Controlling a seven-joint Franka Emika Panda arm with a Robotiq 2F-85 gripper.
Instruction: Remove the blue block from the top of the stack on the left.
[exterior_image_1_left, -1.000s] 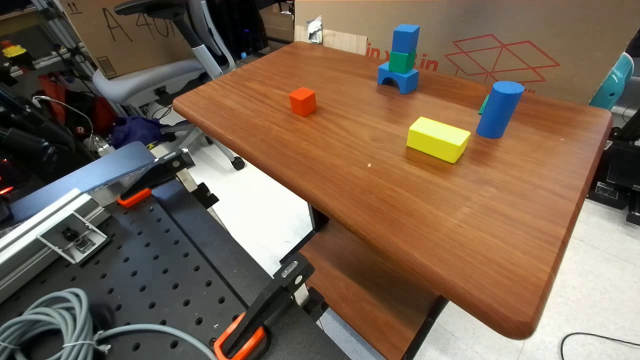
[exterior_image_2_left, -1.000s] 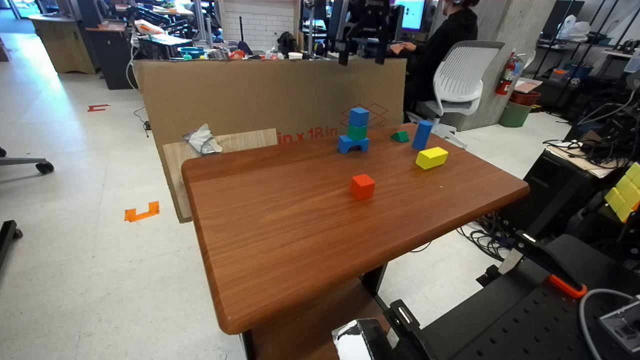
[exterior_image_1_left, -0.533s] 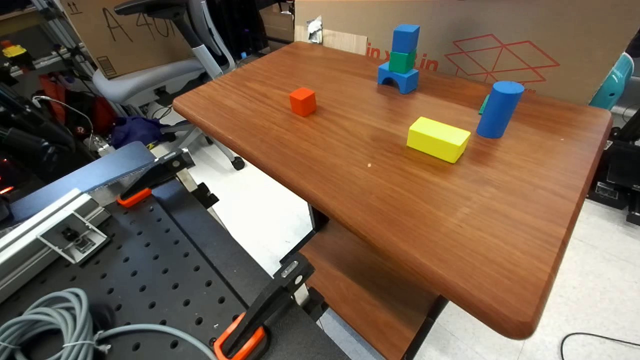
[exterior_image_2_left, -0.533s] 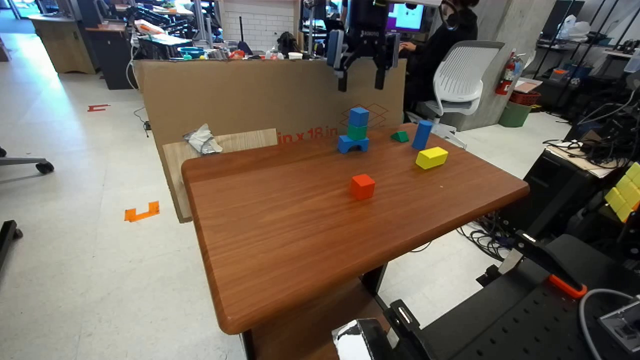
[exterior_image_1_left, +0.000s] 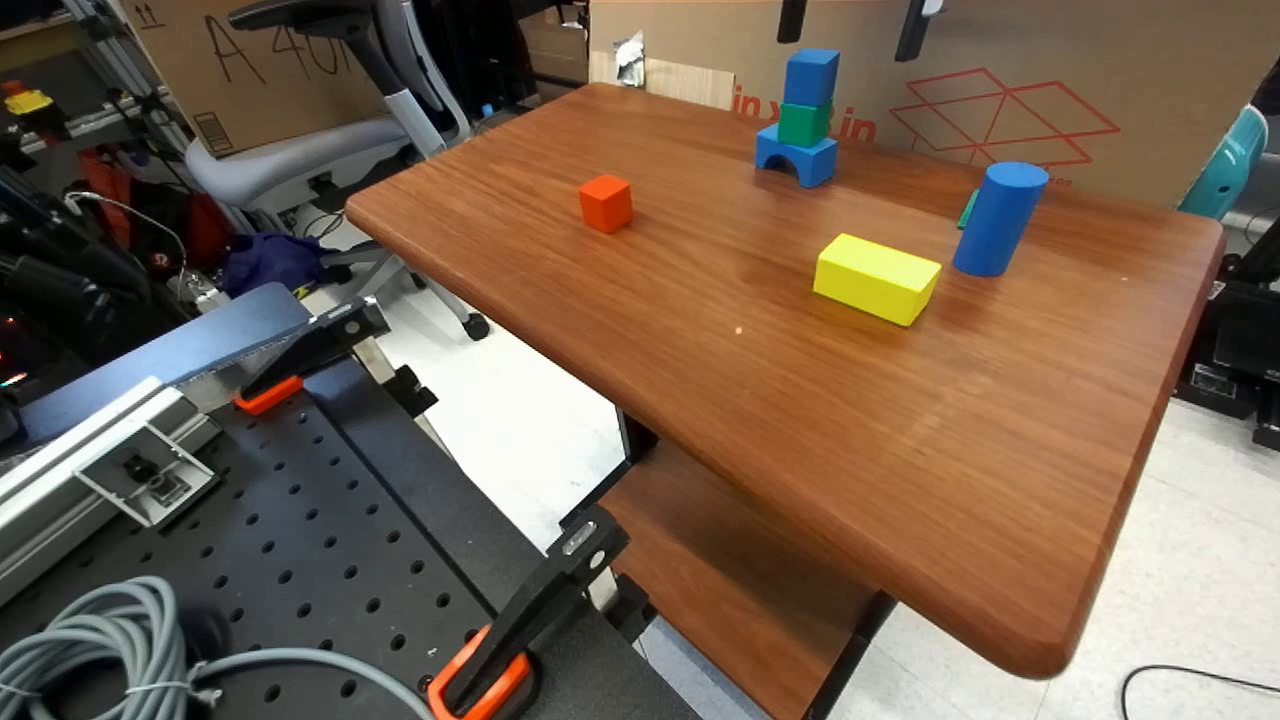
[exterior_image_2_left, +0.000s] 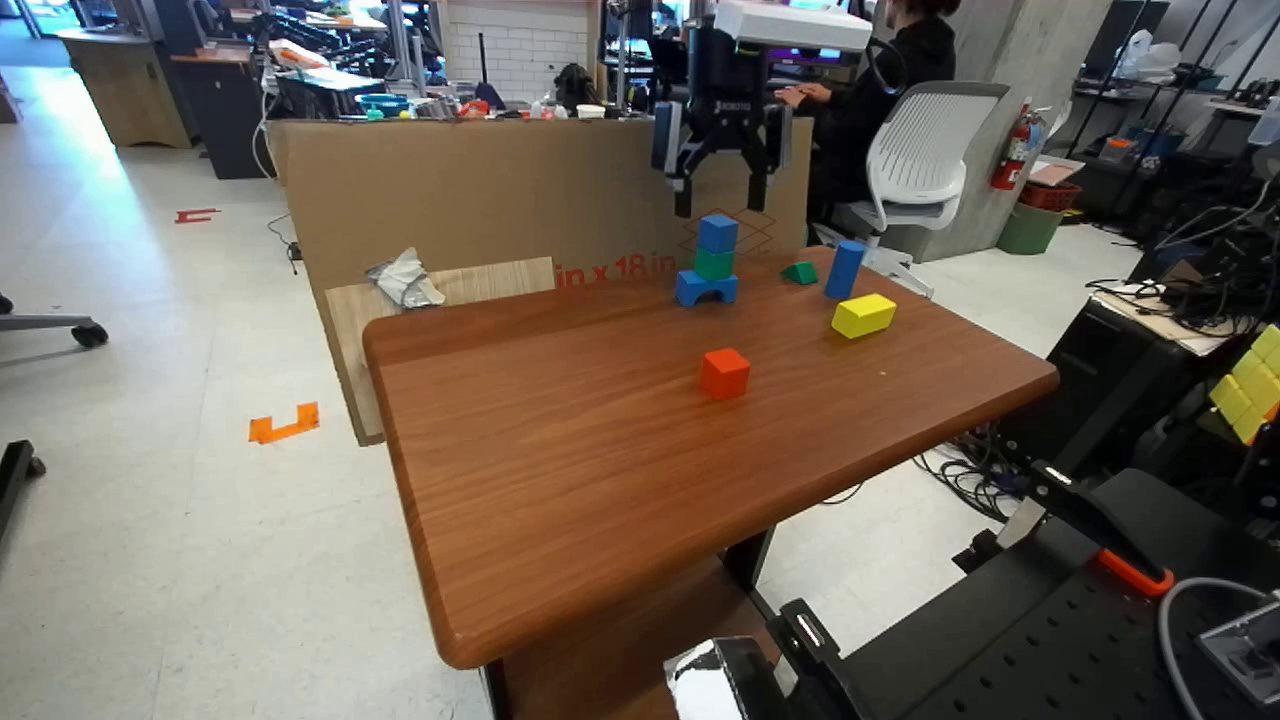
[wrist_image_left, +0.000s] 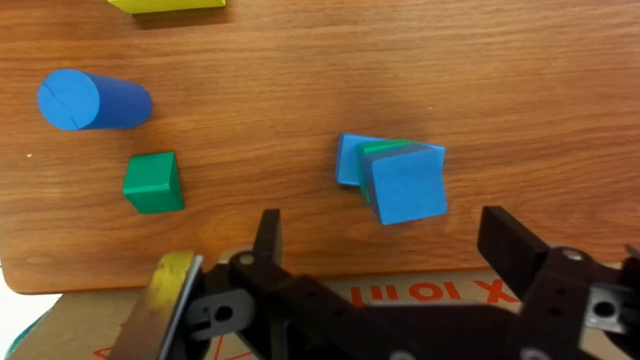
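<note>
Approach judged in hand: pincer (exterior_image_2_left: 720, 205) spread wide, nothing gripped, near the topmost blue cube (wrist_image_left: 410, 185). Centring, then lowering astride it, is called for.

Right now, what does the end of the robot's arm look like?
The gripper is black with grey side plates and blocky black jaws; lettering on it is too small to read. A white housing and looped dark cable show beside its upper part.
</note>
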